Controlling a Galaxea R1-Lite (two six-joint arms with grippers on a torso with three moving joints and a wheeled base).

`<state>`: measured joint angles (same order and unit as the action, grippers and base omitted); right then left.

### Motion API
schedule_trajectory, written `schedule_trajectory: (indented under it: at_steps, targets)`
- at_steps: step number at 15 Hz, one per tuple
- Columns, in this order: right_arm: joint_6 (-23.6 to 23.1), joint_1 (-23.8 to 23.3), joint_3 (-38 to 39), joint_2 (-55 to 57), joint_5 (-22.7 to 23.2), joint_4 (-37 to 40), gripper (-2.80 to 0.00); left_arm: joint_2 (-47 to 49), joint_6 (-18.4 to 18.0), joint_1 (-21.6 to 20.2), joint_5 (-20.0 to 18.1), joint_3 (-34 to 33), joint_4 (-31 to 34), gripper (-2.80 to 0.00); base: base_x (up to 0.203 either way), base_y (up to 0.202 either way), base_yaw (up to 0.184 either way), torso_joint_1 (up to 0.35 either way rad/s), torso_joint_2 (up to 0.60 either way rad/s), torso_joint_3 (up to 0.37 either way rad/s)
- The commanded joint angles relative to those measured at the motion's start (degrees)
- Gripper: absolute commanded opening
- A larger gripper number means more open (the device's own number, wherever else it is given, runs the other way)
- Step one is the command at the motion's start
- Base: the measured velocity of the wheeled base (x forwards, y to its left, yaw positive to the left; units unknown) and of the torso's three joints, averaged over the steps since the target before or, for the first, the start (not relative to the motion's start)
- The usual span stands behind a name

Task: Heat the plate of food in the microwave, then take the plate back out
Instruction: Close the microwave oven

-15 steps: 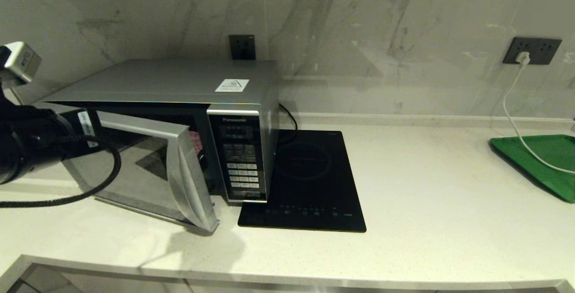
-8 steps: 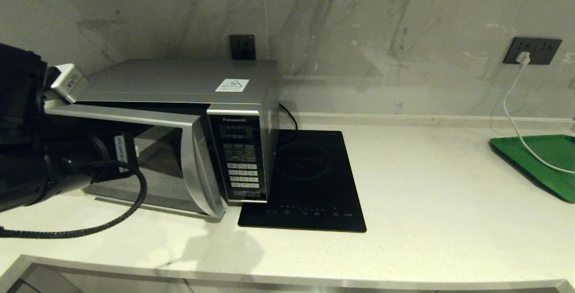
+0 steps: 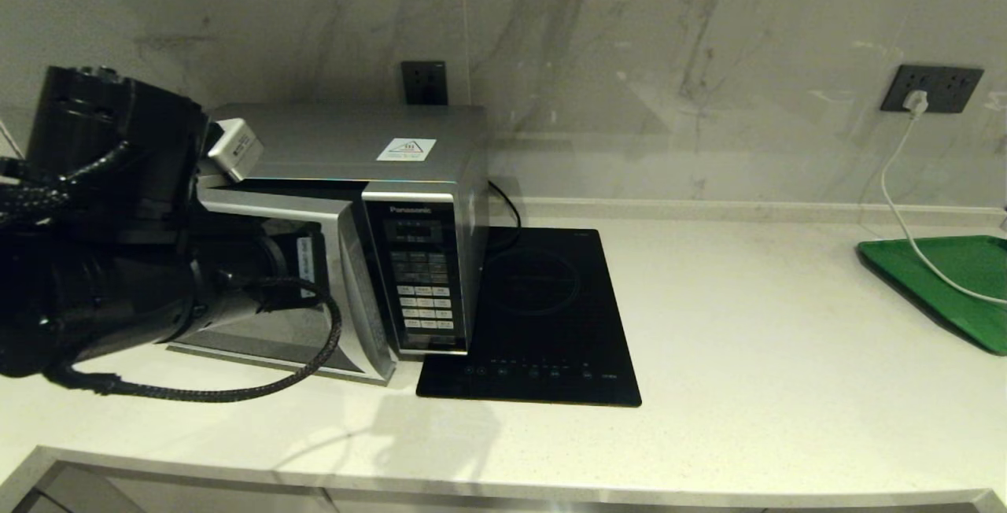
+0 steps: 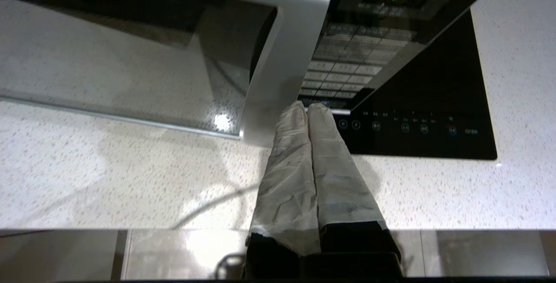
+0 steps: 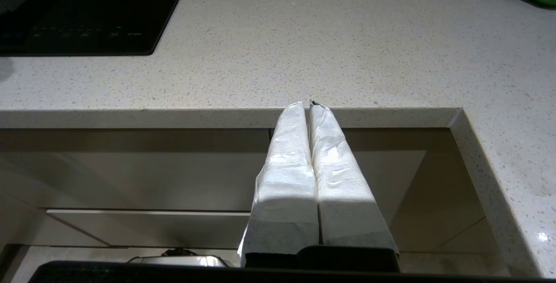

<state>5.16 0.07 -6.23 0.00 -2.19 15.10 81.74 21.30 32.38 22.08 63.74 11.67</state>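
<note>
While the left arm reached across the front of the microwave (image 3: 346, 143), we noted its door (image 3: 358, 293) standing almost shut, with only a narrow slant left at the handle edge beside the black keypad panel (image 3: 421, 277). From the left wrist view, the left gripper (image 4: 307, 108) had its two cloth-wrapped fingers (image 4: 289, 153) pressed together, holding nothing, their tips at the lower corner of the silver door edge, close to the bottom of the keypad. We could not tell whether the tips touched the door. The plate of food was not visible to us in any view; the dark glass showed only reflections.

The microwave stood on the pale speckled counter (image 3: 747, 356), with a flat black induction hob (image 3: 543, 316) just beside it on the right. A green tray (image 3: 956, 285) lay well apart at the far right, crossed by a white cable (image 3: 893, 182) running from a wall socket (image 3: 932, 88).

The right gripper (image 5: 309, 105) hung off the counter's front edge, over the recess below, its wrapped fingers likewise closed together on nothing.
</note>
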Motion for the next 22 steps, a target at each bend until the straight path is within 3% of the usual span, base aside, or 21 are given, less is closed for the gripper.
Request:
schedule_trajectory:
  at_steps: [1, 10, 15, 22]
  targets:
    - [0.03, 0.01, -0.01, 0.00, 0.00, 0.10, -2.80, 4.06, 0.07, -0.41, 0.29, 0.24, -2.01, -2.80, 0.000, 0.000, 0.000, 0.000, 0.00, 0.000]
    - [0.03, 0.01, -0.01, 0.00, 0.00, 0.10, -2.80, 9.41, -0.64, -2.14, 0.33, 2.00, -4.38, -2.80, 0.000, 0.000, 0.000, 0.000, 0.00, 0.000]
    - [0.03, 0.01, -0.01, 0.05, 0.00, 0.10, -2.80, 11.04, -4.43, -5.51, 0.25, 3.97, -4.47, -2.80, 0.000, 0.000, 0.000, 0.000, 0.00, 0.000]
    - [0.03, 0.01, -0.01, 0.00, 0.00, 0.10, -2.80, 12.24, -4.37, -6.10, 0.10, 4.04, -6.58, -2.80, 0.000, 0.000, 0.000, 0.000, 0.00, 0.000]
